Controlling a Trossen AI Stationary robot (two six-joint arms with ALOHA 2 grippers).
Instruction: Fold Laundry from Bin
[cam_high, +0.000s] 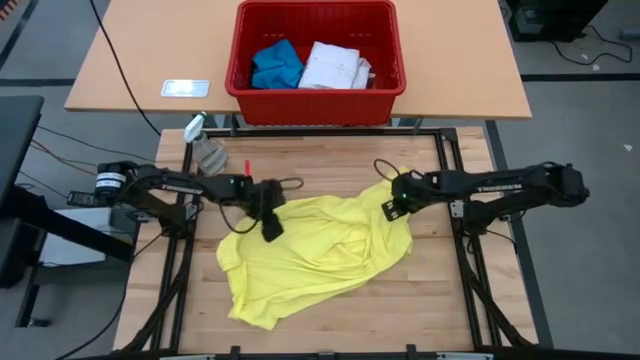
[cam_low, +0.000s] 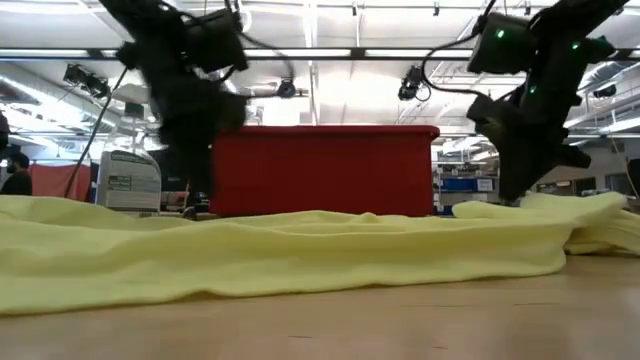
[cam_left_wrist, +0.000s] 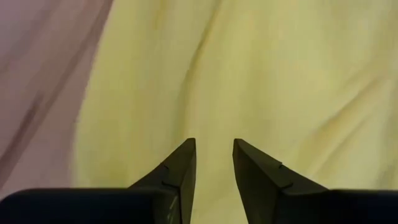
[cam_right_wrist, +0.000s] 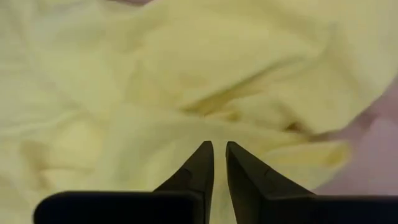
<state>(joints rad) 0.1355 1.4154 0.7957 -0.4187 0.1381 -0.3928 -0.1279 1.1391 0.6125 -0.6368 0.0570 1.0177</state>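
- The yellow T-shirt (cam_low: 300, 255) lies nearest, rumpled and spread over my wooden table (cam_high: 330, 168), with folds running across it.
- My left gripper (cam_left_wrist: 214, 163) hangs just above the shirt's left edge; its fingers (cam_left_wrist: 180, 168) stand a narrow gap apart and hold nothing, only yellow cloth showing between and beyond them.
- My right gripper (cam_right_wrist: 219, 163) is over the shirt's right upper corner; its fingers (cam_right_wrist: 198, 168) are almost together, a thin slit between them, and I cannot tell whether any cloth is caught at the tips.
- From above, my left gripper (cam_high: 268, 222) and right gripper (cam_high: 393, 205) flank the shirt (cam_high: 315, 255), which lies between them and reaches toward the table's near edge.
- The red bin (cam_high: 315, 90) stands on the tan table (cam_high: 470, 70) beyond, well apart from both grippers.
- In the bin lie a blue piece (cam_high: 276, 66) on the left and a white shirt (cam_high: 335, 68) just beside it on the right.
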